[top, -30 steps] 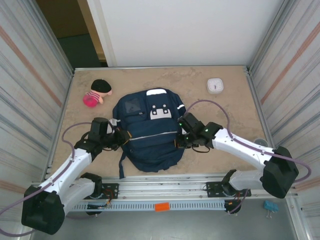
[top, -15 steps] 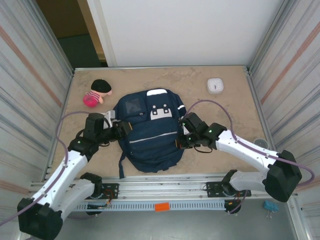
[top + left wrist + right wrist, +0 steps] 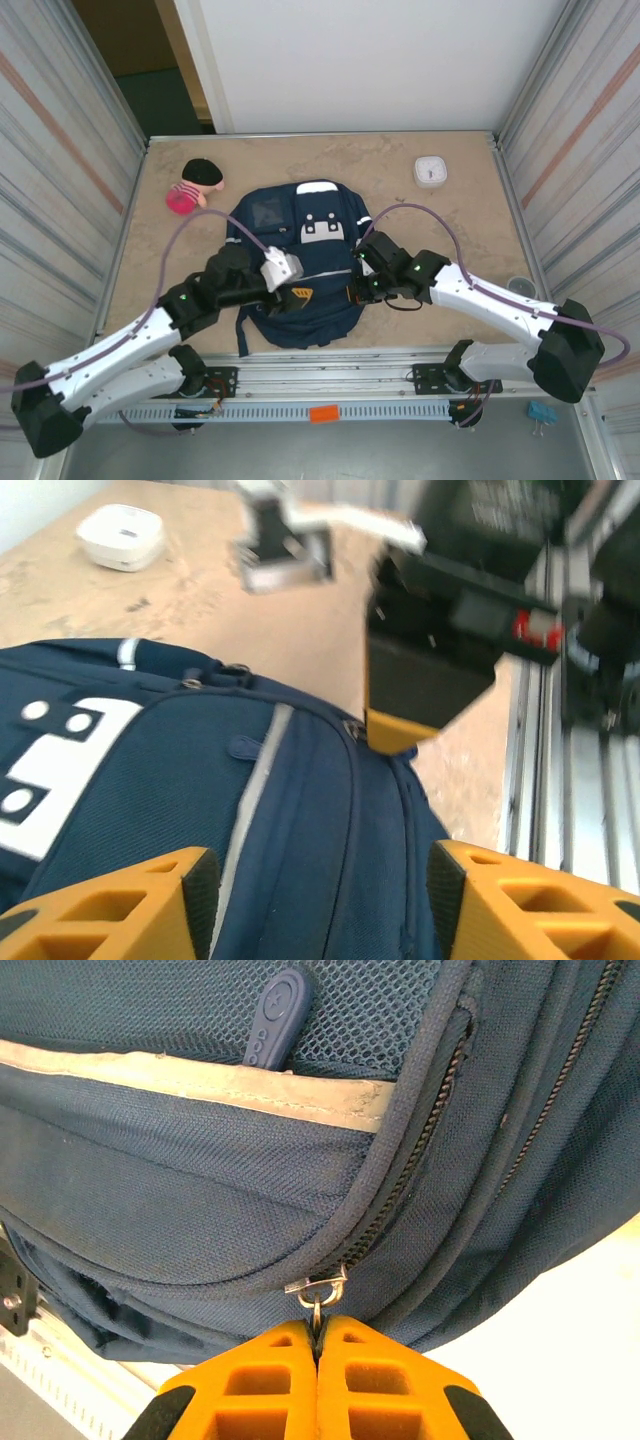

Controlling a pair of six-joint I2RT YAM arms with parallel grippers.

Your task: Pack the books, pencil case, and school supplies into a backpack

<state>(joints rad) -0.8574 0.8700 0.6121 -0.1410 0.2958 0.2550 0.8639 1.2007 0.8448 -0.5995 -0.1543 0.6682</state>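
The backpack (image 3: 325, 305) lies flat mid-desk, front pocket up, right under both tools, and its side zipper looks closed along the whole stretch running away from the right tool (image 3: 318, 1332). That tool is pressed tight together, pinching the little metal zipper pull (image 3: 318, 1288) right at its tips, at the lower corner of the bag. Just past the pull there's a mesh pocket with a blue rubber tab (image 3: 275, 1010) lying on it. What sits inside the bag I can't tell, because no compartment is open enough to see in. The left tool (image 3: 318, 880) hangs spread wide over the navy fabric, gripping nothing, with the seam and a grey stripe running between its fingers (image 3: 190, 875). Here's the worry: that pull is thin, so a tug off the zipper's line could slip it out of the pinch. With nothing pinning the bag, the whole thing may slide across the desk (image 3: 450, 220) instead of unzipping. The curve ahead could snag, too. Far beyond the tools sit a white square device (image 3: 430, 170) and a plush toy (image 3: 195, 185).
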